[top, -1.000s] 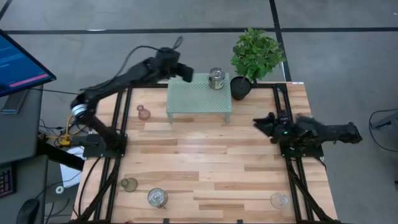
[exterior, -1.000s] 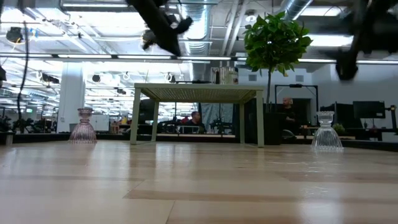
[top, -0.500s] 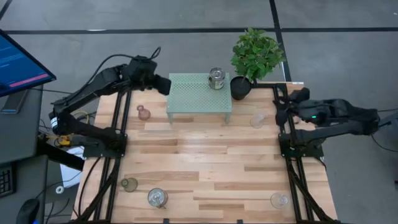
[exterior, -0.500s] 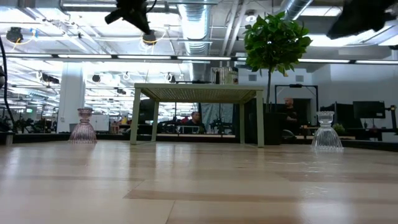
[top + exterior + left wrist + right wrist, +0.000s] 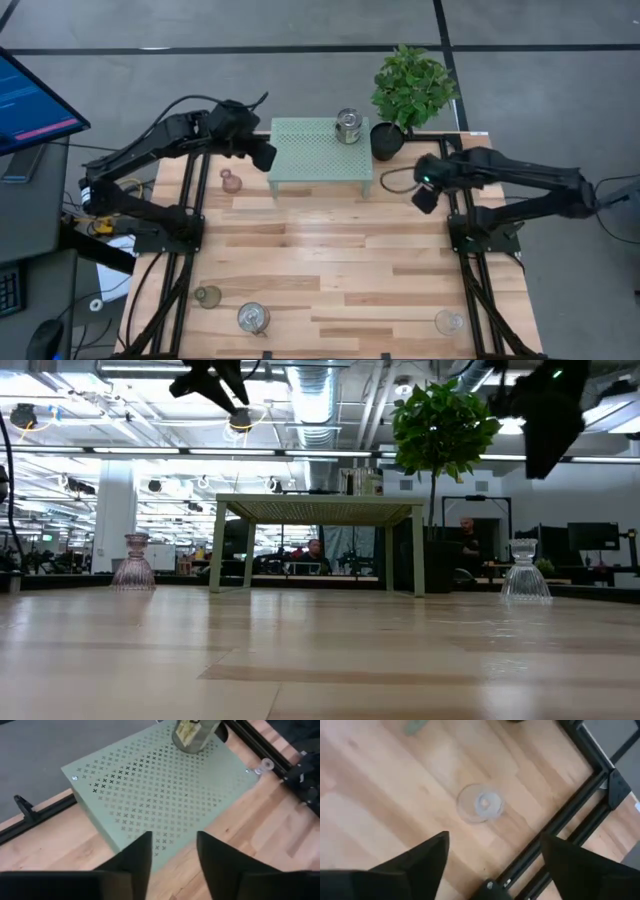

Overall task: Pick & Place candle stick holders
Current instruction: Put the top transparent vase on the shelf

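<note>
My left gripper [image 5: 262, 152] [image 5: 172, 855] is open and empty in the air at the left end of the mint-green stand [image 5: 320, 150]. A silvery holder [image 5: 347, 126] [image 5: 192, 732] stands on the stand. My right gripper [image 5: 425, 192] [image 5: 545, 425] is open and empty, high above a clear glass holder [image 5: 481, 804] [image 5: 525, 572] that stands on the table. A pinkish holder [image 5: 230, 181] stands left of the stand. A greenish holder [image 5: 207, 296], a second silvery holder [image 5: 253, 318] and a second clear holder [image 5: 449, 322] stand near the front edge.
A black pot with a green plant [image 5: 387, 140] stands at the stand's right end. Black frame rails [image 5: 460, 260] run along the table's left and right sides. Bare wood [image 5: 330, 250] lies between the stand and the front row of holders.
My left gripper has gone from over the stand's far left corner toward the table's left and near edges, to the stand's left end. My right gripper has swung away toward the far right corner, uncovering the clear holder, and come back over it.
</note>
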Controlling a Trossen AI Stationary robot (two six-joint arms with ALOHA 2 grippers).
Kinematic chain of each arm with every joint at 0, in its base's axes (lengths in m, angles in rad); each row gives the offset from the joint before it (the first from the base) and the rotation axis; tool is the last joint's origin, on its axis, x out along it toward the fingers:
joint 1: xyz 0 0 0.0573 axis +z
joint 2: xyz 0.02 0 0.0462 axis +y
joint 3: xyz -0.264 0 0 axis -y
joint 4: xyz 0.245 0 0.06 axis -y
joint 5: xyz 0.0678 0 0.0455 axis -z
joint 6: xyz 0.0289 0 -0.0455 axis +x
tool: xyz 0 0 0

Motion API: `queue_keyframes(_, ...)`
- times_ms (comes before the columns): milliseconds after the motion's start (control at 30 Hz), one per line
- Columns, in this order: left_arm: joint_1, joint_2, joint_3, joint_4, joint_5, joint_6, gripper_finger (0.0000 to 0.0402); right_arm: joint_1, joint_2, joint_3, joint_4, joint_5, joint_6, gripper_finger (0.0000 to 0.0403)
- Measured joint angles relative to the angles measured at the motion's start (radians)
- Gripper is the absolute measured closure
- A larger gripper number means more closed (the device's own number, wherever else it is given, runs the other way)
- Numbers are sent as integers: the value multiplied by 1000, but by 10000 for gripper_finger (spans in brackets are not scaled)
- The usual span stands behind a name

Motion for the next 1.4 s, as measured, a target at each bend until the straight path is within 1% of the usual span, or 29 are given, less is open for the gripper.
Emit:
queue_keyframes(100,-2,-11,0,0,0,-2,215,-100,32,-12,73,-52,-88,82)
queue_keyframes(200,-2,-23,0,0,0,-13,201,-206,44,-45,145,-168,-166,82)
queue_keyframes(267,-2,-35,0,0,0,-13,197,-263,44,-81,177,-224,-207,83)
queue_keyframes(433,-2,-55,0,0,0,-17,194,-339,45,-154,246,-253,-244,79)
queue_keyframes(567,-1,-63,0,0,-1,-21,194,-365,47,-168,301,-279,-279,78)
queue_keyframes(767,-1,-64,0,0,-1,-28,194,-386,101,-221,306,-280,-312,78)
queue_keyframes(900,-1,-64,0,0,-2,-29,194,-386,140,-240,321,-282,-323,78)
queue_keyframes(1067,-1,-64,0,0,-3,-40,195,-377,144,-240,367,-294,-339,79)
queue_keyframes(1167,-1,-64,0,0,-3,-40,195,-377,144,-241,352,-314,-341,89)
queue_keyframes(1400,-1,-64,0,0,-3,-43,196,-377,144,-241,350,-314,-349,133)
